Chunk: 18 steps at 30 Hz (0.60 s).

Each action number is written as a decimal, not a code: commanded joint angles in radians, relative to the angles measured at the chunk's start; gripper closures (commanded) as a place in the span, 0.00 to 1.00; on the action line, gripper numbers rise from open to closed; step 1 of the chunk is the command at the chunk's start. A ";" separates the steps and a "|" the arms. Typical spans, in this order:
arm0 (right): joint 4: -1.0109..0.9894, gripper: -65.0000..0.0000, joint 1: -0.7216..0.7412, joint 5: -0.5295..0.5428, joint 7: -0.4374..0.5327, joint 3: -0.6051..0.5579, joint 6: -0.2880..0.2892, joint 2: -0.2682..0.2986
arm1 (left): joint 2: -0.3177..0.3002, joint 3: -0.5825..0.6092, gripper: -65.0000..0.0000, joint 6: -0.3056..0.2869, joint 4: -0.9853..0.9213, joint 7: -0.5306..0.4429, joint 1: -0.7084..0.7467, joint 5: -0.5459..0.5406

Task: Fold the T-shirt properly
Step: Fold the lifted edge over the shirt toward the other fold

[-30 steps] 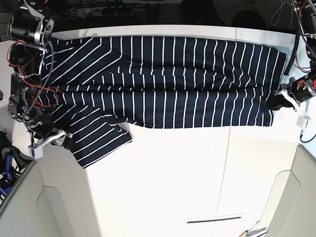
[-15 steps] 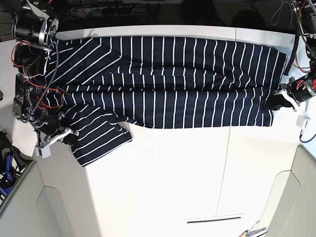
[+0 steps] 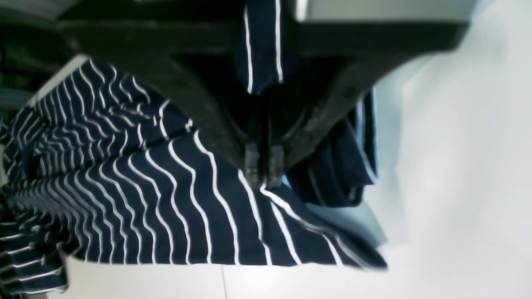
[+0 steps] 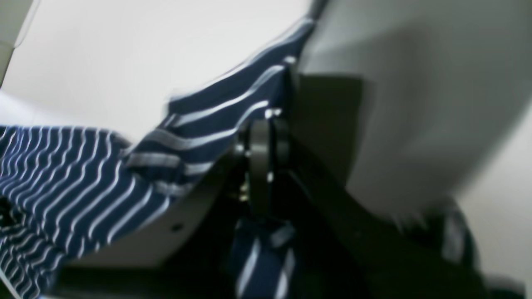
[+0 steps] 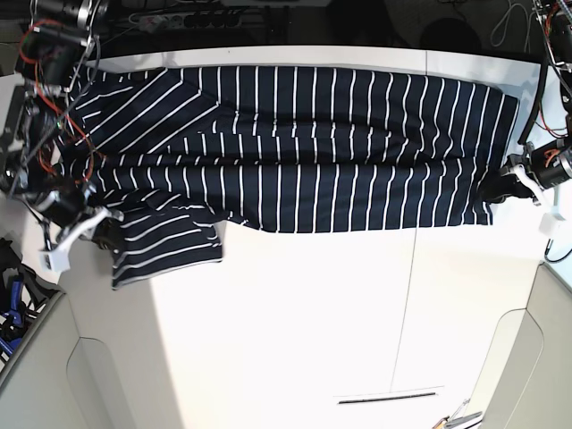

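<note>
Slippage is looking like the main risk: the T-shirt [image 5: 295, 147] is lying stretched across the far half of the white table [image 5: 357, 331], and each arm is pinching only a thin bit of cloth. The left gripper [image 3: 263, 164] is clamping its jaws nearly together on the hem corner at the right end, with a fold of striped fabric bunching up between the fingers. The right gripper [image 4: 259, 145] is likewise closing tight on the sleeve [image 5: 165, 246] at the near left. If the two arms are pulling unevenly or lifting at different rates, I judge that one pinch could be giving way, or the body could be twisting and creasing so the fold is landing crooked. The loose sleeve flap could also be tucking under itself.

Motion blur is smearing the right wrist view, so how much cloth is sitting inside those jaws is hard to tell. The collar and its label are not showing, and the left end of the shirt is lying partly behind the arm's wiring [image 5: 54, 134]
</note>
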 commanded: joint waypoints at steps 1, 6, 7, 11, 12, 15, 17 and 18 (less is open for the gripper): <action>0.064 1.00 -0.009 0.036 0.008 0.029 0.008 0.018 | -0.037 -0.009 1.00 -0.009 0.020 -0.006 -0.008 -0.033; 0.248 1.00 -0.166 0.125 -0.034 0.142 0.019 0.018 | -0.064 -0.009 1.00 -0.009 0.071 0.024 0.031 -0.069; 0.274 1.00 -0.193 0.142 -0.035 0.161 0.019 0.018 | -0.068 -0.009 1.00 -0.009 0.090 0.026 0.043 -0.069; 0.358 1.00 -0.287 0.188 -0.035 0.221 0.019 0.017 | -0.068 -0.020 1.00 -0.009 0.191 0.034 0.093 -0.068; 0.376 1.00 -0.311 0.196 -0.035 0.234 0.019 0.017 | -0.068 -0.032 1.00 -0.009 0.219 0.034 0.109 -0.068; 0.419 1.00 -0.378 0.231 -0.036 0.275 0.019 0.017 | -0.068 -0.105 1.00 -0.009 0.292 0.034 0.160 -0.068; 0.436 1.00 -0.415 0.249 -0.042 0.296 0.019 0.017 | -0.068 -0.156 1.00 -0.009 0.323 0.035 0.190 -0.068; 0.436 1.00 -0.428 0.257 -0.048 0.305 0.019 0.017 | -0.068 -0.175 1.00 -0.009 0.333 0.039 0.201 -0.068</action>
